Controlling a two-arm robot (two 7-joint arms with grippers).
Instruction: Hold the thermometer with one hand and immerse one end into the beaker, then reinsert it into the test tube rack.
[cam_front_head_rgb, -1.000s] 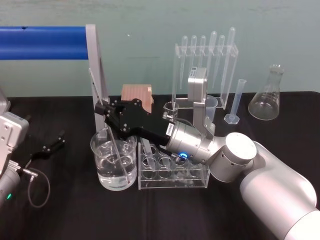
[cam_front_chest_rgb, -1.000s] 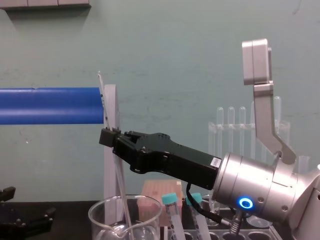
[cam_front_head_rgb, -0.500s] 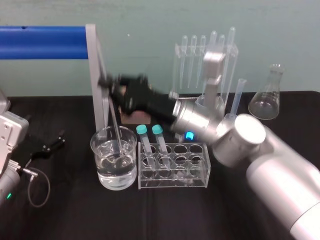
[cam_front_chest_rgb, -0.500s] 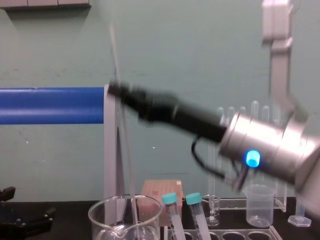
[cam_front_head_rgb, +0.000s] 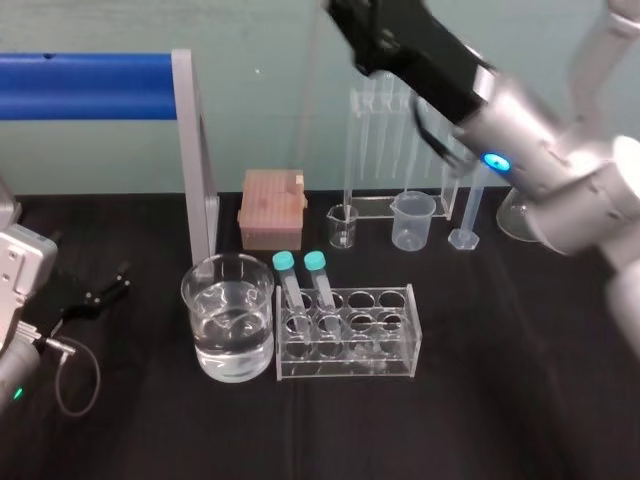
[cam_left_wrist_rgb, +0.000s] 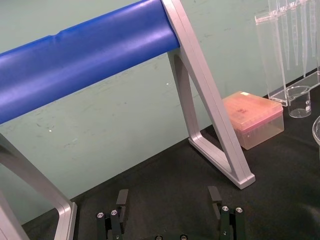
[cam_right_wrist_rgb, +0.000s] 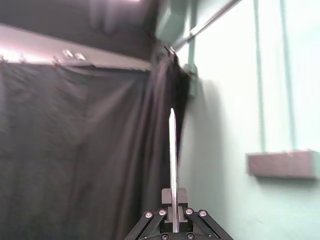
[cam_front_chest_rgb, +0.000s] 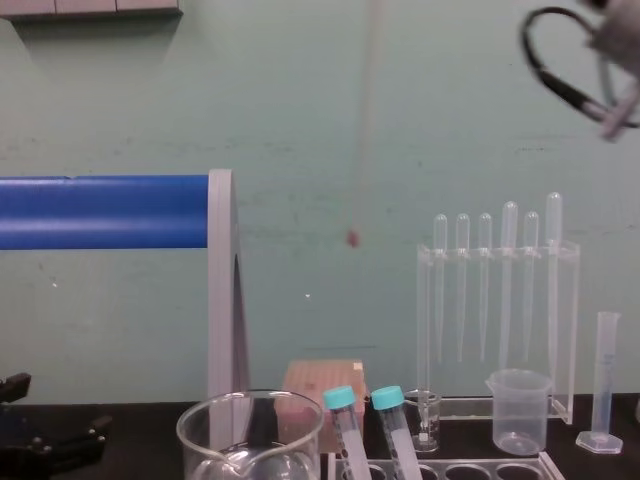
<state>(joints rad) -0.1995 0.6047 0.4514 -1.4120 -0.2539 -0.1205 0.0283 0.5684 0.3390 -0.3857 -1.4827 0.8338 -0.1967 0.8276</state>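
Note:
My right gripper (cam_front_head_rgb: 338, 15) is raised high above the table, well over the beaker and rack. It is shut on the thermometer (cam_right_wrist_rgb: 172, 160), a thin glass rod that runs straight out past its fingertips. In the chest view the thermometer (cam_front_chest_rgb: 365, 120) hangs near upright in the air, red bulb (cam_front_chest_rgb: 352, 238) downward, clear of every vessel. The beaker (cam_front_head_rgb: 228, 330), part full of water, stands left of the test tube rack (cam_front_head_rgb: 348, 335), which holds two teal-capped tubes (cam_front_head_rgb: 300, 285). My left gripper (cam_front_head_rgb: 95, 295) is held open above the table at far left, its fingers (cam_left_wrist_rgb: 115, 220) apart.
A blue bar on a grey frame (cam_front_head_rgb: 195, 160) stands behind the beaker. Behind the rack are a pink tip box (cam_front_head_rgb: 272, 207), a small glass beaker (cam_front_head_rgb: 342, 225), a plastic beaker (cam_front_head_rgb: 413, 220), a pipette stand (cam_front_head_rgb: 410, 140) and a graduated cylinder (cam_front_head_rgb: 470, 205).
My right arm has lifted the thermometer up out of the beaker and swung up and to the right. The left arm has stayed still.

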